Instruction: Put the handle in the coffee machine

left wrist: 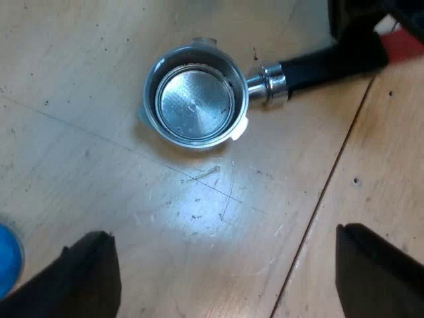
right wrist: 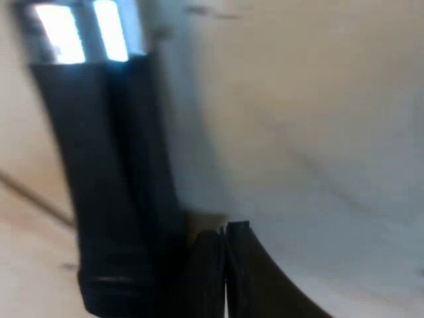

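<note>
The metal holder (left wrist: 195,99) lies on the wooden table with its round basket empty and facing up. Its dark handle (left wrist: 331,63) runs away from the basket to a red end (left wrist: 403,45). My left gripper (left wrist: 222,235) hovers above the table a short way from the basket, open wide, with nothing between its fingers. The right arm's dark gripper (left wrist: 358,20) sits at the handle near the red end. In the right wrist view the dark handle (right wrist: 99,185) and its shiny collar (right wrist: 83,30) loom very close. My right gripper (right wrist: 225,265) has its fingers pressed together beside the handle.
A blue object (left wrist: 8,258) peeks in beside one left finger. A seam between table boards (left wrist: 324,199) runs under the handle. Small dark specks and scratches mark the wood near the basket.
</note>
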